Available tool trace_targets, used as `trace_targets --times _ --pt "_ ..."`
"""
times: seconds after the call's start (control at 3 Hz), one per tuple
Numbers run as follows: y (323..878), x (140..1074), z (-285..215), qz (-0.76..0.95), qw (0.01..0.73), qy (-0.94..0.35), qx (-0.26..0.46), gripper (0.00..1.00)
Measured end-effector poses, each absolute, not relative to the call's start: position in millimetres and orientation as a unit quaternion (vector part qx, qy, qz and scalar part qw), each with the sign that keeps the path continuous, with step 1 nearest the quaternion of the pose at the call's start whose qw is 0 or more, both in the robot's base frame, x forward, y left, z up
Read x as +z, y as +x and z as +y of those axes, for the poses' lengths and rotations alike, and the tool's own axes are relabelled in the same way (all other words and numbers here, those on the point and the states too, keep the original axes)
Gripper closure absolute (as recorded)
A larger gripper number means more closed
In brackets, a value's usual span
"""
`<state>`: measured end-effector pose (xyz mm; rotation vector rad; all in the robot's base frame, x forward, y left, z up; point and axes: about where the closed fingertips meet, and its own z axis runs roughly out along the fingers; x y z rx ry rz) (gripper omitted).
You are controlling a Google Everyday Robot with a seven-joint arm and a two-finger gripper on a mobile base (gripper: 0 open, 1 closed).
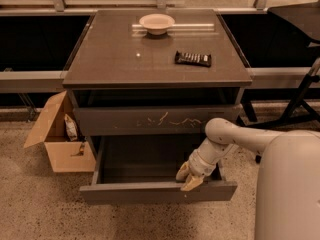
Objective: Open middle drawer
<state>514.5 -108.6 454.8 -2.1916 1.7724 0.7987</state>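
The middle drawer point(150, 192) is a wide dark grey box with a plain front. It stands pulled far out of the cabinet toward me, and its deep inside shows empty. My gripper point(188, 177) is at the right part of the drawer front's top edge. One finger is inside the box and one is outside, open around the front panel. My pale arm point(235, 139) reaches in from the right. Above the drawer is the taller front with white scratch marks point(155, 120), which is closed.
The cabinet top point(125, 64) carries a pale bowl point(157, 23) and a dark flat packet point(193, 59). An open cardboard box point(55, 139) stands on the floor at the left. My body point(290, 189) fills the lower right. A dark stand point(300, 101) is at the right.
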Motion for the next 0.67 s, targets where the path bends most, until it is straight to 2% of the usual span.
trace_targets --times 0.33,0.67 --pt "514 458 -111 0.598 0.112 -0.746 0.273 0.01" --pt "517 478 -125 0.597 0.134 -0.747 0.261 0.0"
